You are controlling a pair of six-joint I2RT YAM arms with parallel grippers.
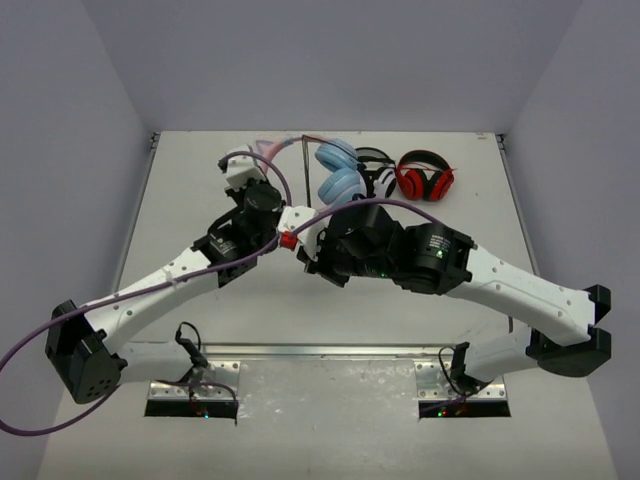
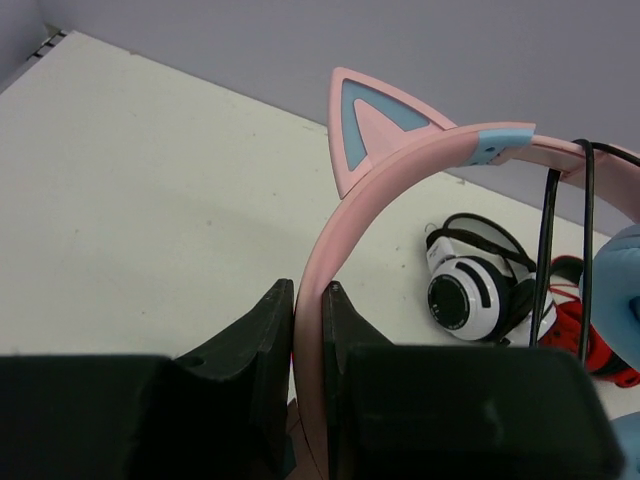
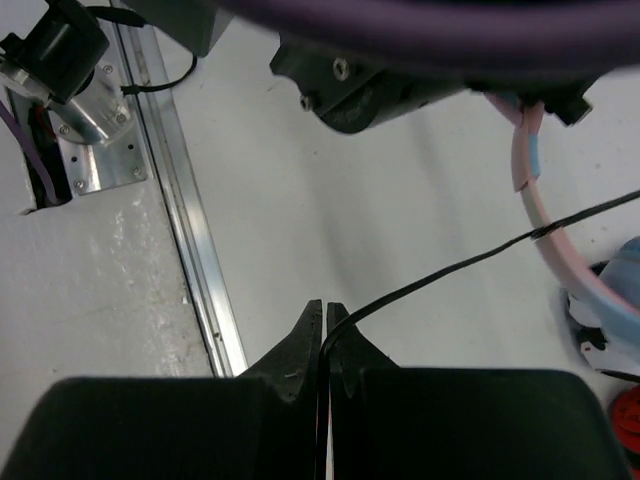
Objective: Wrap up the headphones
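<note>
Left tool [image 2: 308, 295]: narrow, clamped on pink headband of headphones [image 2: 400, 170], pads touching both sides. Right tool [image 3: 325, 310]: nearly closed, pinching black cable [image 3: 450, 268]. Headphones at 12 o'clock above desk [image 2: 130, 200]; black-and-white headphones [image 2: 465, 295] and red-and-black headphones [image 1: 425, 180] beside, at 1 o'clock. Motor label [image 1: 437, 256] print too small to read.

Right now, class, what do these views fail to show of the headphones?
Right wrist view: cable vanishes between the right pincer's fingers; its end unseen.
Left wrist view: past the headband, earcups cut off by the right edge.
Top view: headband partly hidden by the grippers.
</note>
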